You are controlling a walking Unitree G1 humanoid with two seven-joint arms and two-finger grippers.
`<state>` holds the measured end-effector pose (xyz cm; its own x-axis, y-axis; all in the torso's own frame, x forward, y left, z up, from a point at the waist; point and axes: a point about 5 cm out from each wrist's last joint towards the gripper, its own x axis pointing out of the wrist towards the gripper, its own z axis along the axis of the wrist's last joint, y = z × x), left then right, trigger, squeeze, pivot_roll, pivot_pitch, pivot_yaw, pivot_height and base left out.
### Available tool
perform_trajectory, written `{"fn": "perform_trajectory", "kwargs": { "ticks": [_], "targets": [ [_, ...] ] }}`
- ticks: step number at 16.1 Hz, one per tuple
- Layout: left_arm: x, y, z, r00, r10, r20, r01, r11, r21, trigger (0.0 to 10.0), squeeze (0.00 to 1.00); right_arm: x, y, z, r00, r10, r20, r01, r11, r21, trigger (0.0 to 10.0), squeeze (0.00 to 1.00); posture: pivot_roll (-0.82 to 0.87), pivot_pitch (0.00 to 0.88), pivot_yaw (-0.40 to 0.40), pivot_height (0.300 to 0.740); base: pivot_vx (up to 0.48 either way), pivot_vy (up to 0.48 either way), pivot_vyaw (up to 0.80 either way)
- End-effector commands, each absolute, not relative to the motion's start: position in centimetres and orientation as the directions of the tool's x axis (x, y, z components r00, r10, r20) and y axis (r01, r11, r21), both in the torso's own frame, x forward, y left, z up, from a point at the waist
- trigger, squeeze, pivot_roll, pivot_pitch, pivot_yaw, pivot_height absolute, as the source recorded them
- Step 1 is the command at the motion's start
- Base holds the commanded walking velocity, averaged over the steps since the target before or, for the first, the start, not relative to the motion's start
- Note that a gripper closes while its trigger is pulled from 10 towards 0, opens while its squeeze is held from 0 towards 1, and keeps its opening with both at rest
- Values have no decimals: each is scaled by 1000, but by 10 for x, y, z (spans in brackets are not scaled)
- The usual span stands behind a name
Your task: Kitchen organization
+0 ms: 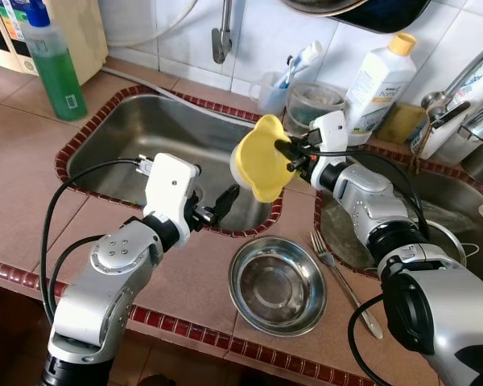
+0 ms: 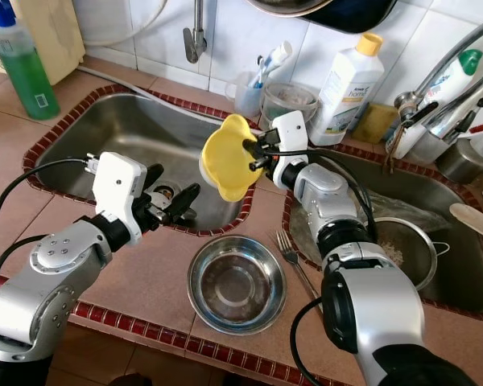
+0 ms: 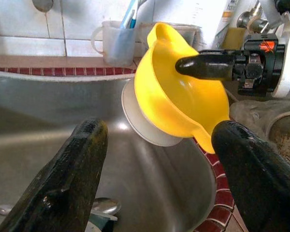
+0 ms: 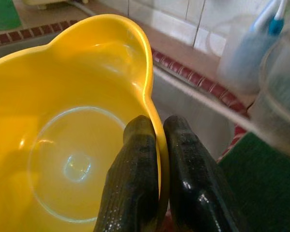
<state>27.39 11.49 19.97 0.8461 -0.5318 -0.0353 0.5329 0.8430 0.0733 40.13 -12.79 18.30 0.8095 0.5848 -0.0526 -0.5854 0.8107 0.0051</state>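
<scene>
Yellow plastic, thin and stiff: the yellow bowl (image 1: 262, 158) hangs tilted over the right side of the left sink (image 1: 137, 133), pinched at its rim by my right pincer (image 1: 292, 156), one finger inside the wall and one outside. It looks light, though a glossy rim could slip, so the grip belongs deep on the rim. My left pincer (image 1: 219, 205) stands wide apart, empty, just left of it, near the steel bowl (image 1: 277, 285) on the tabletop (image 1: 32, 173).
</scene>
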Motion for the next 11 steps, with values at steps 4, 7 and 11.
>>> {"fn": "perform_trajectory", "kwargs": {
  "ticks": [4,7,11],
  "targets": [
    [267,111,206,839,-543,-8,543,837,68,10000,0,405,-122,189,813,582,-32,-577,811,91,10000,0,77,207,-175,740,0,0,0],
    [266,111,206,844,-535,-12,535,842,65,10000,0,405,-109,191,803,594,-41,-589,802,99,10000,0,87,211,-183,740,0,0,0],
    [265,114,206,854,-519,-10,519,852,65,10000,0,404,-98,188,774,629,-68,-624,777,86,10000,396,94,211,-194,740,0,0,0]
  ]
}}
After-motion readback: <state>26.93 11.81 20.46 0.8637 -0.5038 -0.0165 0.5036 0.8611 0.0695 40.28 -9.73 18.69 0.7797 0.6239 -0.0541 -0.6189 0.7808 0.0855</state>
